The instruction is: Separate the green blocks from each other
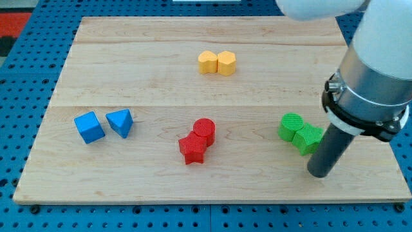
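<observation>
My tip (pixel 319 173) sits on the wooden board (pixel 193 187) near the view's bottom right. It is only a dark rod, with nothing that opens or shuts, and it holds nothing.

The two green blocks touch each other. The round green block (pixel 291 126) is on the view's left of the pair. The other green block (pixel 309 138) is just lower and to the right; I cannot tell its shape for sure. My tip is just below and a bit right of this second green block. It is very close, but I cannot tell if it touches.

Two yellow blocks (pixel 217 62) sit together near the top. A red round block (pixel 204 129) touches a red star (pixel 192 149) in the middle. A blue cube (pixel 89 127) and a blue triangle (pixel 120 122) are on the left.
</observation>
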